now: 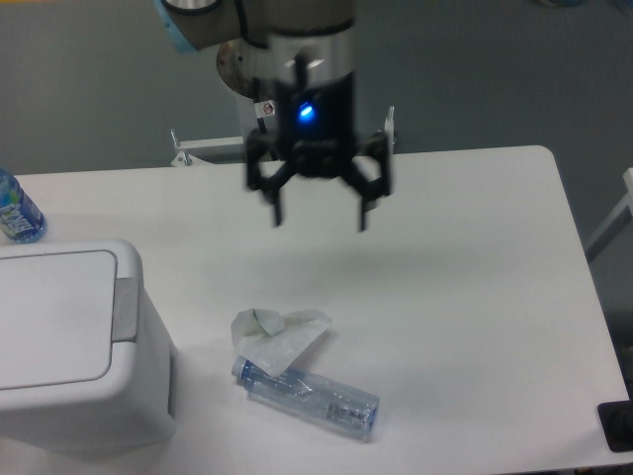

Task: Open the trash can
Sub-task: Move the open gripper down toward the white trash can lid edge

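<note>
Currently your gripper (318,220) hangs spread, empty; boxy white plastic trash can (74,346), flat lid shut; clear bottle (309,394) lies alongside.

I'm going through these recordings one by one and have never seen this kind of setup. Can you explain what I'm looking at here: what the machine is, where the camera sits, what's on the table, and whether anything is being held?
This is a single picture from a fixed camera looking down at a white table from the front. The dark device hanging from the top is the end of a robot arm; its two-finger pincer is open, holds nothing, and hangs above the table. A blue light glows on its body.

At lower left stands the trash can, a white boxy bin with its flat lid closed and a grey button strip on the rim facing the table's middle. The job is to open it, which is not yet done.

Near the front lie a clear plastic bottle on its side and a crumpled piece of paper resting against it. Another bottle, with a blue label, is partly visible at the left edge.
</note>
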Controlling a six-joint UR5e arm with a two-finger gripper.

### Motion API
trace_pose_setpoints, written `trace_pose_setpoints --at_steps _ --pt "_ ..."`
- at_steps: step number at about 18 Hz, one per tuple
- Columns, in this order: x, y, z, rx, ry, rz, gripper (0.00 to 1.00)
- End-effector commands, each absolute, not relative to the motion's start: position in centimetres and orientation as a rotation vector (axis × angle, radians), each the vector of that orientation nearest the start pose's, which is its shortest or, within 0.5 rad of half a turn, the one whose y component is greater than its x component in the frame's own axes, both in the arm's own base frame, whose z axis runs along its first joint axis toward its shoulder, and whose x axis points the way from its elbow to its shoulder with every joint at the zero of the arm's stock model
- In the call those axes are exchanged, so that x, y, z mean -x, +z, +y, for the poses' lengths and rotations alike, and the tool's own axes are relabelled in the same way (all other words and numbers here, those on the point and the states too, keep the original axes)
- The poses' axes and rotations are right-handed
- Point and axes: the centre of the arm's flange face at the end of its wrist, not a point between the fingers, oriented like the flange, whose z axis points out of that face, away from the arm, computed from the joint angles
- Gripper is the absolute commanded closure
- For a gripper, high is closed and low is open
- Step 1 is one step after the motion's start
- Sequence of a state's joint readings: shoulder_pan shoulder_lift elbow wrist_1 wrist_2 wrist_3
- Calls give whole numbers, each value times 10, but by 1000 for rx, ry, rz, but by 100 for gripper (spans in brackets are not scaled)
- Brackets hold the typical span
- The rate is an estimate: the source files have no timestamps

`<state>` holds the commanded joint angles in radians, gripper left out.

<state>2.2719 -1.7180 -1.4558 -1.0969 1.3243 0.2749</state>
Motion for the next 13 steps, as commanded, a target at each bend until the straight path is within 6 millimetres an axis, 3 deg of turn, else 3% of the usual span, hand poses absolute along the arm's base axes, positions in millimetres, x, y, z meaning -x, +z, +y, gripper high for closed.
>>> trace_pose_setpoints --at_steps 3,13 --pt "250 517 562 2540 -203 -514 0" --pt "248 494 588 2517 -231 -535 0"
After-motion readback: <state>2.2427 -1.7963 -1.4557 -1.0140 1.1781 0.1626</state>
